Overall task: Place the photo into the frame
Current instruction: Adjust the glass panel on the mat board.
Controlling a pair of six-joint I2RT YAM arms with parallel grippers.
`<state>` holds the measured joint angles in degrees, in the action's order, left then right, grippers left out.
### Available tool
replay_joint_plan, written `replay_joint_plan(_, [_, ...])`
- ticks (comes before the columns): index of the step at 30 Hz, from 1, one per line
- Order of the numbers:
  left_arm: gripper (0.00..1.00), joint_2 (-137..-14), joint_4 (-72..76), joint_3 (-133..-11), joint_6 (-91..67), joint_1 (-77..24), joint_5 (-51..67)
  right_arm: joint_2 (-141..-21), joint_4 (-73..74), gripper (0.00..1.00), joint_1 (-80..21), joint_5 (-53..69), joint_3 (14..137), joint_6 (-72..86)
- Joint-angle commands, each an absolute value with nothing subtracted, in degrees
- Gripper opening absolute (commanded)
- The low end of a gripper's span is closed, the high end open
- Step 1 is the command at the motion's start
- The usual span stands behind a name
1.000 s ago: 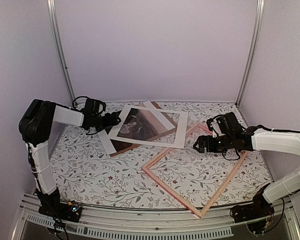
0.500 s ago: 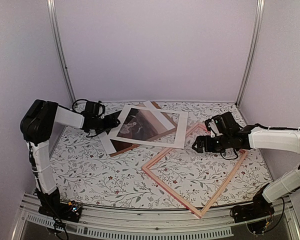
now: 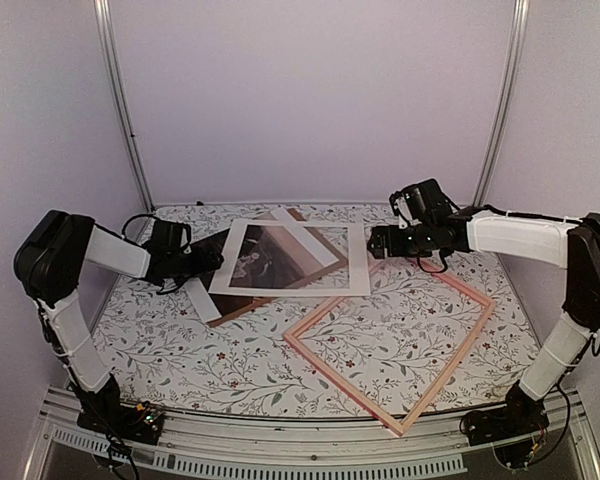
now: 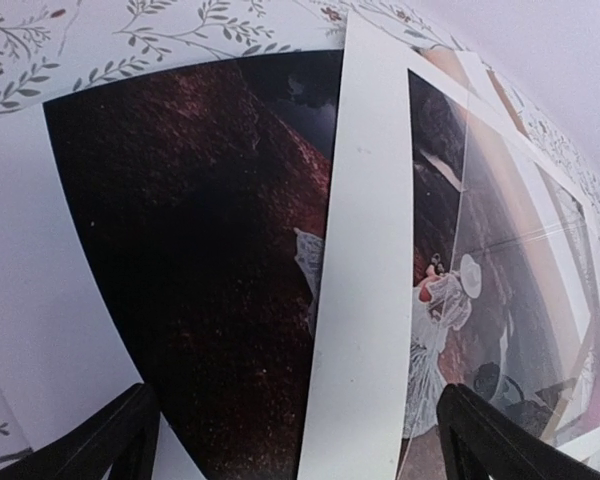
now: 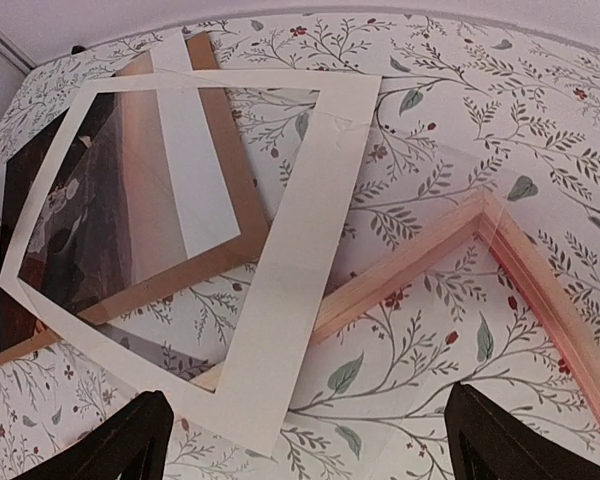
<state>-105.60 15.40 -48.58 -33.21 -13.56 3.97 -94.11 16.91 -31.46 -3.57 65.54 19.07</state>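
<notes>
Dark maroon rectangular photo print (image 3: 218, 264) lay flat and face up at far left of the floral-patterned table (image 3: 180, 340), mostly beneath the white card mat board (image 3: 356, 258). It was well apart from the pink thin-railed wooden frame (image 3: 340, 384), which sat corner-on to the arms. Left end effector (image 3: 202, 263) low at the print's exposed left edge, fingers apart, gripping nothing. Right end effector (image 3: 378, 242) at the mat's right edge, likewise apart and empty. Step, I judged: freeing the print. Next: pinch that exposed edge and slide it leftward. Long axis uncertain under the mat, seemingly skewed to it
</notes>
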Motion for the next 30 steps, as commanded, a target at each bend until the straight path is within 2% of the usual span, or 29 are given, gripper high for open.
replay_joint_plan(1, [1.0,-103.8,11.3,-43.6,-34.9,-11.1,2.4,-102.4,16.9,0.99,-28.8,-2.5,76.6,14.1])
replay_joint_plan(6, [1.0,-99.3,14.9,-35.7,-38.2,-11.0,4.1,-115.0,19.8,0.99,-27.9,-0.6,90.2,12.1])
replay_joint_plan(10, [0.99,-94.7,17.2,-28.9,-41.0,-11.2,5.4,-119.1,19.8,0.99,-27.9,1.7,91.7,12.5])
replay_joint_plan(19, [0.99,-76.3,12.6,-19.3,-46.4,-13.9,-1.7,-111.5,19.4,0.99,-22.3,-0.7,78.7,15.2])
replay_joint_plan(25, [1.0,-61.6,5.0,-19.8,-45.7,-14.7,-7.3,-101.2,17.7,0.99,-17.0,0.4,64.8,16.8])
replay_joint_plan(30, [1.0,-58.9,1.6,-23.9,-41.7,-15.3,-7.7,-92.4,18.0,0.99,-13.2,-3.0,56.4,19.1])
